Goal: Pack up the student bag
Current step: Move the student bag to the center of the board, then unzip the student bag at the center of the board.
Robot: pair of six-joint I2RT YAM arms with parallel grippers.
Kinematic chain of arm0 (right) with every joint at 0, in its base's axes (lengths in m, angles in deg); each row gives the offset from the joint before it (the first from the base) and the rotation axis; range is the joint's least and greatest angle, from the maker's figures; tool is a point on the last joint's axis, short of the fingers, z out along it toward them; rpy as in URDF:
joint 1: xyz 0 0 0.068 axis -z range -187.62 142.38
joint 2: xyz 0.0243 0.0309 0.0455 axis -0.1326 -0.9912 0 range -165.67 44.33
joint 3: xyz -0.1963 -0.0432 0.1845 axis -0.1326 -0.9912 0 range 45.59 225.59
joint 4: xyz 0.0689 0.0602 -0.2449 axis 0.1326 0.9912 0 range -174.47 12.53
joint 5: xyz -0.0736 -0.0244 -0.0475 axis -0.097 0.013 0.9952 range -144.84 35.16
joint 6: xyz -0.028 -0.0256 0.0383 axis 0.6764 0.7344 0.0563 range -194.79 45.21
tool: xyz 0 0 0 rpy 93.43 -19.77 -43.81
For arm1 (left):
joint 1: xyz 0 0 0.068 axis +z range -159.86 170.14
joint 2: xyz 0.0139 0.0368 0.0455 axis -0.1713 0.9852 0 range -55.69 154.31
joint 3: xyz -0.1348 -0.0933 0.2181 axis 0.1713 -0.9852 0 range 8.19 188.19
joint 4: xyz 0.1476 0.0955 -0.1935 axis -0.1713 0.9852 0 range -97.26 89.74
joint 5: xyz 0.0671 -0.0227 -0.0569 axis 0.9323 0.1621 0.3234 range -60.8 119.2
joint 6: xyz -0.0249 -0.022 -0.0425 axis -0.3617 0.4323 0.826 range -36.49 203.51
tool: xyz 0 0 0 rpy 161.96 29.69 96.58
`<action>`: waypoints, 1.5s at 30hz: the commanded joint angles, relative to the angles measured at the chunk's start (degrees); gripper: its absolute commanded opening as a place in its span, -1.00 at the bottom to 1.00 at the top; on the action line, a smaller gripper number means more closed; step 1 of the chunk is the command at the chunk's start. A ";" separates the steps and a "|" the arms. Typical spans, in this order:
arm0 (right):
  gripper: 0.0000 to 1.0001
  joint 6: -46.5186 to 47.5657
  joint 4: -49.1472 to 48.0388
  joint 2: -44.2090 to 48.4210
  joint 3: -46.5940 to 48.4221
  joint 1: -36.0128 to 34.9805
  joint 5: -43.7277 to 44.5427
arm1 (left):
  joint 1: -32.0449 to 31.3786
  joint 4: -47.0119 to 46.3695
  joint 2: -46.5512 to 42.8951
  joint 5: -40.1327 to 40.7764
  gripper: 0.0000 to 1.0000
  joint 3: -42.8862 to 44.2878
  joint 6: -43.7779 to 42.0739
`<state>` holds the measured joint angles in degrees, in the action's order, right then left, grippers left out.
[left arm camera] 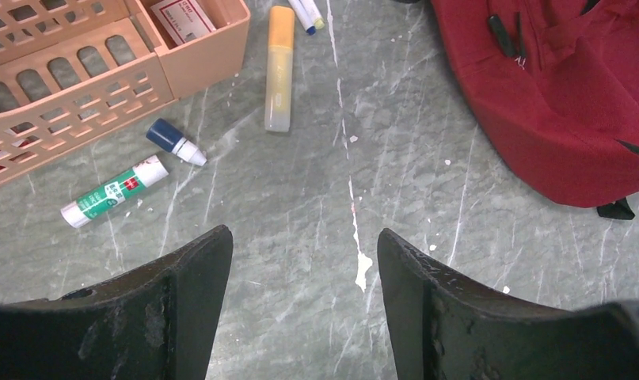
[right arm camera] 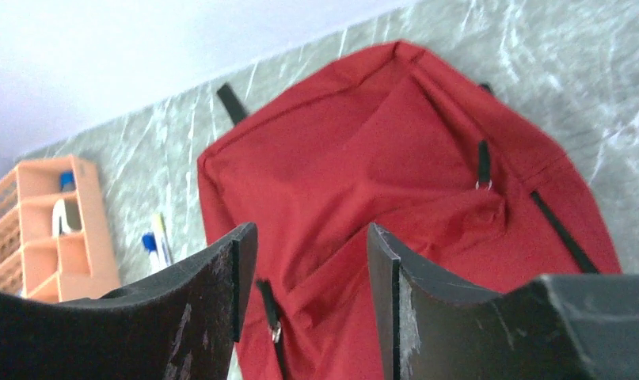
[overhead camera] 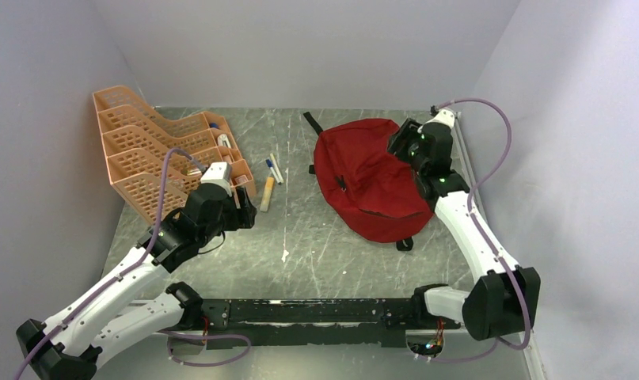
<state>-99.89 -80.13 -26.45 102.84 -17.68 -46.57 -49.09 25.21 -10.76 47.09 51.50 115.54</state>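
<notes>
Left gripper hung just in front of the orange plastic slatted tray rack, jaws spread wide and nothing between them but the grey marbled table; over to the right of that rack, well apart from it, the big soft red fabric backpack lay flat on the table, black straps poking out at its far and near ends; right gripper hovered above the backpack's edge farthest from the rack, fingers parted, red cloth showing in the gap and nothing pinched; a black zipper pull with a metal ring sat just under its left finger. Close by the rack's front corner lay a green-and-white glue stick and a small white tube with a dark blue cap, near each other but not touching; a little further right of the rack, a yellow-orange marker lay lengthwise; beyond it, two slim pens side by side, between rack and backpack.
</notes>
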 commanded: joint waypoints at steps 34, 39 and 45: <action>0.17 4.01 4.88 -29.37 13.57 9.22 1.28 | -0.24 -2.68 -0.66 -4.32 0.42 -3.34 -1.15; 0.11 6.86 5.82 -36.41 18.51 11.37 -2.24 | -0.24 -2.28 -0.79 -5.14 0.41 -3.40 -1.09; -0.01 8.29 5.90 -42.63 22.44 12.88 -4.18 | -0.24 -1.92 -1.27 -5.95 0.40 -3.50 -0.69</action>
<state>-93.55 -74.20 -66.67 122.19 -6.08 -48.41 -49.09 23.46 -11.35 42.89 47.78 115.21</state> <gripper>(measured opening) 0.513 0.706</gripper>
